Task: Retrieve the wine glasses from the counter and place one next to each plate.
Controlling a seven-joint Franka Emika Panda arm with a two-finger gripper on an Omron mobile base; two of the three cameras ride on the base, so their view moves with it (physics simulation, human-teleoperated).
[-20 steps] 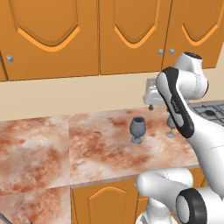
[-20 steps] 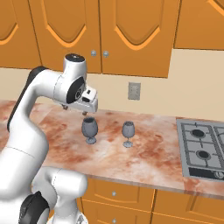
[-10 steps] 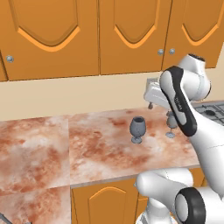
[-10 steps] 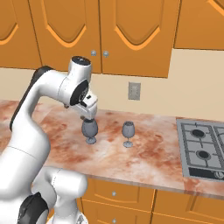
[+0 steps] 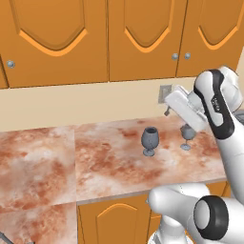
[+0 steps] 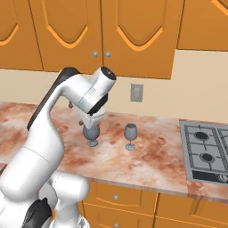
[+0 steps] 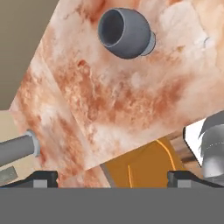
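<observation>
The scene is bounded at the back by a row of orange wall cabinets (image 5: pixel 119 43), beneath which a cream wall carries a grey outlet plate (image 6: pixel 136 92). Below these, the marbled reddish-brown and cream counter (image 5: pixel 95 162) is seen over orange cabinet fronts, and a grey gas hob (image 6: pixel 207 151) is set into it at the far right of the right base view. The white arm (image 6: pixel 49 133) is raised over the counter, with the hand (image 7: pixel 112 178) held above the glasses; its two finger tips are spread wide apart and nothing is gripped between them. Two dark grey-blue wine glasses are shown upright on the counter, near each other but apart: the nearer glass (image 5: pixel 149 141) stands clear, while the second glass (image 5: pixel 187 137) is partly covered by the wrist in the left base view. In the hand view, one glass bowl (image 7: pixel 124 33) is seen from above.
</observation>
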